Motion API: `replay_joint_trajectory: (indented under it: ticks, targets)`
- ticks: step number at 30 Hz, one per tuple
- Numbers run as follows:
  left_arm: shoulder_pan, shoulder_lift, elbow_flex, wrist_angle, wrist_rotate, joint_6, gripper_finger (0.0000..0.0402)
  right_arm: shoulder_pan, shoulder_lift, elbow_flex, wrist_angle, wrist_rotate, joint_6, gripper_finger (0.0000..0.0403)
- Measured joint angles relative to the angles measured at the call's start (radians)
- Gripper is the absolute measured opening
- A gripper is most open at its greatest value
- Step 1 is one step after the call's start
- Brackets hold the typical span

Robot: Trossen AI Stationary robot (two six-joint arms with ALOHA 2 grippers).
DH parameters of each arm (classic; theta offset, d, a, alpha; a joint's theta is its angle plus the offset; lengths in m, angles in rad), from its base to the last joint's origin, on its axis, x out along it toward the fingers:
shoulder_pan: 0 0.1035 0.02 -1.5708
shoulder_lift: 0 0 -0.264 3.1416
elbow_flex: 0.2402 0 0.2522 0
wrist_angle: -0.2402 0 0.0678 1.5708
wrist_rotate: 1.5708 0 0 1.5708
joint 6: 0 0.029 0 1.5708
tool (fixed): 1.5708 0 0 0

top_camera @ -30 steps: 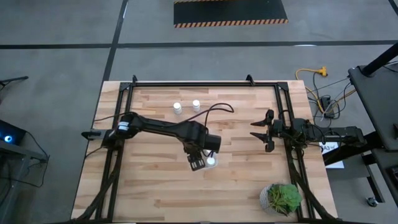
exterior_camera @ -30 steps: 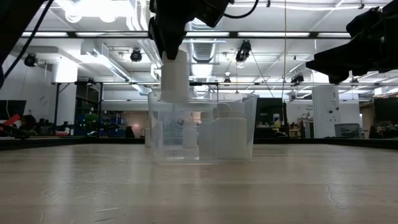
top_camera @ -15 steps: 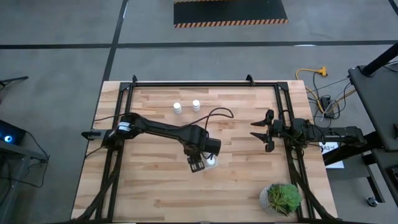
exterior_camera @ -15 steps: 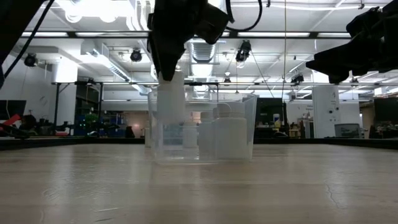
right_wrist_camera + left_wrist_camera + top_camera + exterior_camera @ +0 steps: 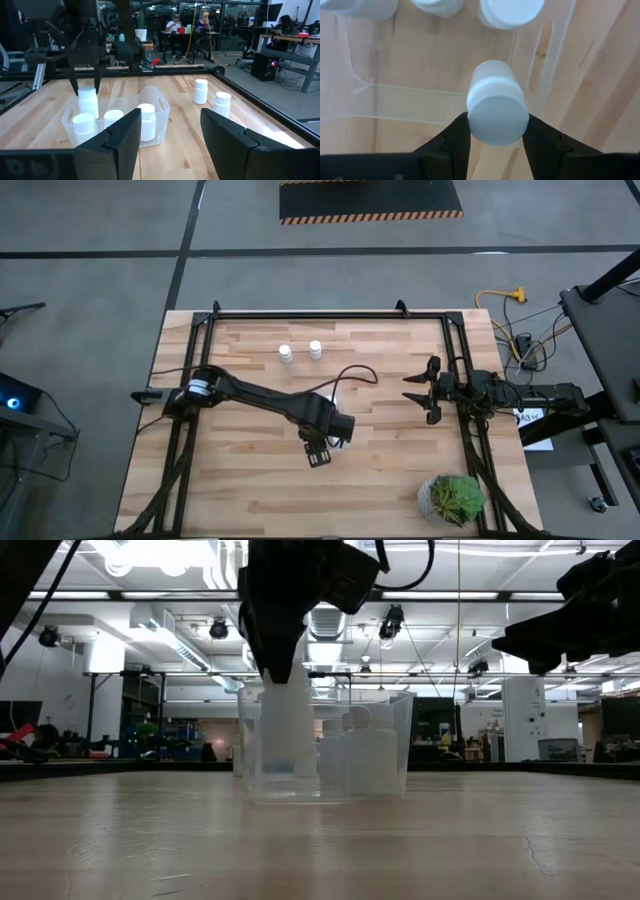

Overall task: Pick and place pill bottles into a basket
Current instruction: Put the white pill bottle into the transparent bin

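Reaching across the wooden table [image 5: 250,470] to just short of its middle, with the left gripper [image 5: 318,448] pointed down into the basket [image 5: 160,131] and clamped on a pill bottle [image 5: 497,107] by its cap end, one dark finger [image 5: 452,142] pressed to each side. Seen from the low view as a white bottle [image 5: 283,730] hanging upright from the gripper [image 5: 280,665], its body already below the clear rim and inside the bin [image 5: 400,740] (whether its base touches the floor of the bin cannot be told). Holding three more bottles inside that same bin: two capped ones [image 5: 83,125] [image 5: 114,120] side by side and a third [image 5: 147,121] by the end wall nearest the right arm. Standing loose on the table, well apart from the basket and toward the far edge, two further bottles [image 5: 285,353] [image 5: 315,349] close together but not touching. Parked at the right side of the table, raised and clear of everything, the right gripper [image 5: 428,390] with fingers [image 5: 115,137] half open and nothing between them. Sitting at the near right corner, a green potted plant [image 5: 455,498]. Running round the tabletop, a black metal frame [image 5: 300,315].
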Motion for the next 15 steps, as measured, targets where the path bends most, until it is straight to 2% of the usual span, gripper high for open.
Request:
replay_joint_trajectory:
  ticks: [15]
  targets:
    - [-0.002,0.0,-0.079,0.02,0.03,-0.008,0.0135,0.0,0.0,0.0,0.0,0.0,0.0,0.0194]
